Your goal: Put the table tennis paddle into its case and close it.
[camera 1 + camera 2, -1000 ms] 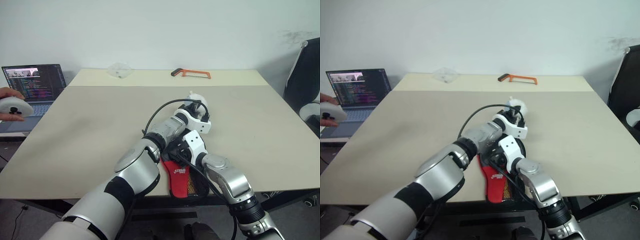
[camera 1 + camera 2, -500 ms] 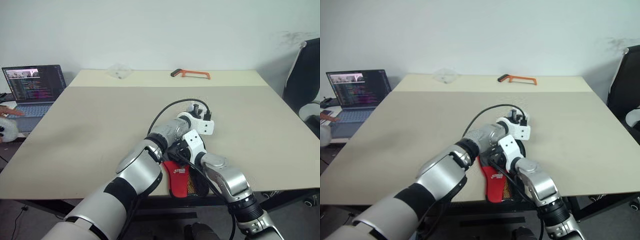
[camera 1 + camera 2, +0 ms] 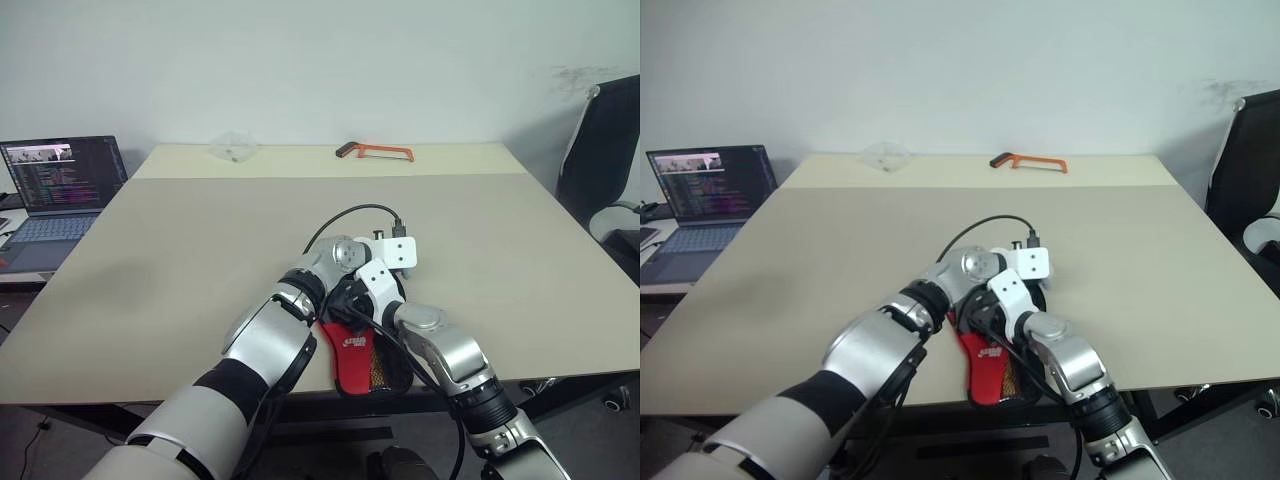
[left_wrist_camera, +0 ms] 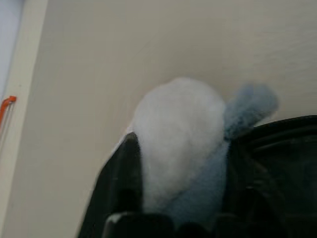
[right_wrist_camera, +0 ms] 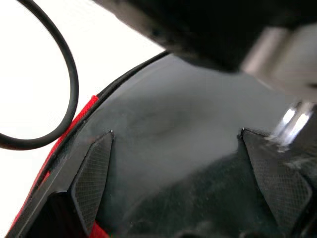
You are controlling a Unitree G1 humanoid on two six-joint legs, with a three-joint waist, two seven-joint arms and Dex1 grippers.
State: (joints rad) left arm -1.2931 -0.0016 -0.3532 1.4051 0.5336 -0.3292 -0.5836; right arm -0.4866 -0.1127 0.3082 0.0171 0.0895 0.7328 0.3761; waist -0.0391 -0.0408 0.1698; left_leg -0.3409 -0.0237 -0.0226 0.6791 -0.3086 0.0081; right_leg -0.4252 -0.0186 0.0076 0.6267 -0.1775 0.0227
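On a beige table (image 3: 160, 260), the case (image 3: 357, 358) lies lengthwise toward the near edge; right gripper (image 5: 173, 163) spread wide over it, left gripper's (image 4: 183, 218) finger state unclear.

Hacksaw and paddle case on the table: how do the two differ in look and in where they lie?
The hacksaw is a thin orange frame with a dark handle; the case is a broad soft pouch, red and black. The hacksaw lies at the table's far edge, the case at the near edge. Both lie flat on the table.
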